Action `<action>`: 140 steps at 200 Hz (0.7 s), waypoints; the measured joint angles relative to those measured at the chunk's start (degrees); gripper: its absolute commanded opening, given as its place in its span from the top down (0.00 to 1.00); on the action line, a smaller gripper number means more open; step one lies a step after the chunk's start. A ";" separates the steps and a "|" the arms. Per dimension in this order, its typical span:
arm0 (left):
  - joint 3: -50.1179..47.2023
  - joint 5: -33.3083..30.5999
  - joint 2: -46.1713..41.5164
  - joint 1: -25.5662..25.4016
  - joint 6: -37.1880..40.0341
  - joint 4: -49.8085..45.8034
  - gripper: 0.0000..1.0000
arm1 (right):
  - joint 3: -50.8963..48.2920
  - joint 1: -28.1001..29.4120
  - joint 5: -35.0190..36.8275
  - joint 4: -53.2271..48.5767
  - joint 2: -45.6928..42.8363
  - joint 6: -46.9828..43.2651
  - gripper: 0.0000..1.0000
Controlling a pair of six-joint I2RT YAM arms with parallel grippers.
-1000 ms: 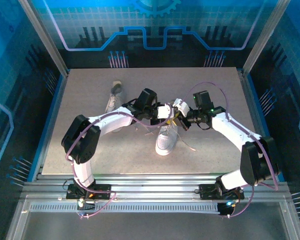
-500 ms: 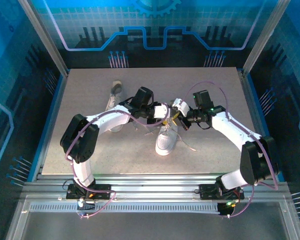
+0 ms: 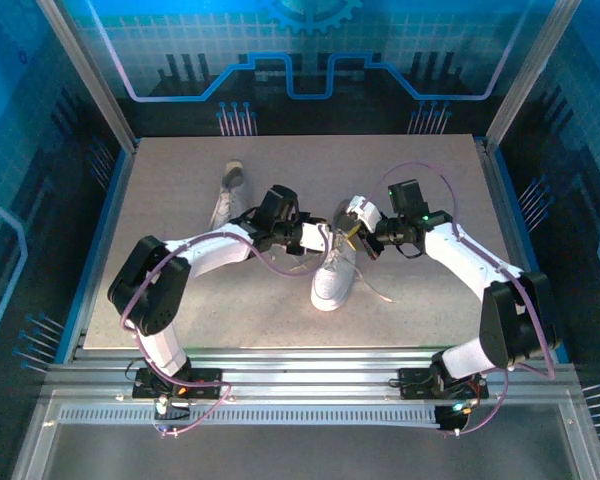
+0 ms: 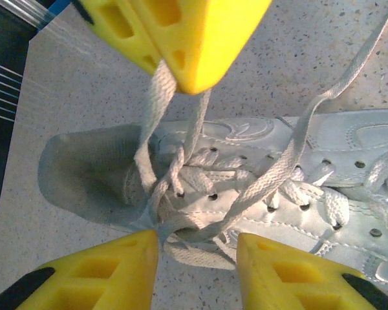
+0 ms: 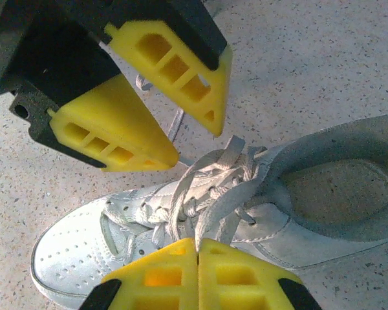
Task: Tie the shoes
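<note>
Your right gripper (image 5: 198, 248) is clamped on the laces (image 5: 210, 213) lifted off the tongue of the shoe (image 3: 330, 282); left gripper (image 4: 197, 242) hovers just over that shoe, jaws apart, gripping nothing. Looks like knot forming. Next you'd close left on the free strand (image 4: 297, 142) lying across it. The second shoe (image 3: 225, 200) lies well left of it

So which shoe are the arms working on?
On the speckled grey tabletop lie two white lace-up sneakers. Pick the middle sneaker, toe toward the arm bases. The left end effector and right end effector meet over its laces; the other sneaker lies alone, far left.
</note>
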 measured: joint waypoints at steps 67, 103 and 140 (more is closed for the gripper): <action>-0.09 -1.75 0.04 -3.02 2.19 1.49 0.67 | 0.17 -0.22 -0.24 -0.04 0.57 0.00 1.00; -0.09 -2.60 0.20 -3.21 3.39 1.62 0.66 | 0.17 -0.22 -0.22 -0.07 0.59 0.00 1.00; -0.09 -3.28 0.26 -3.21 4.59 1.44 0.67 | 0.20 -0.22 -0.24 -0.26 0.61 -0.02 1.00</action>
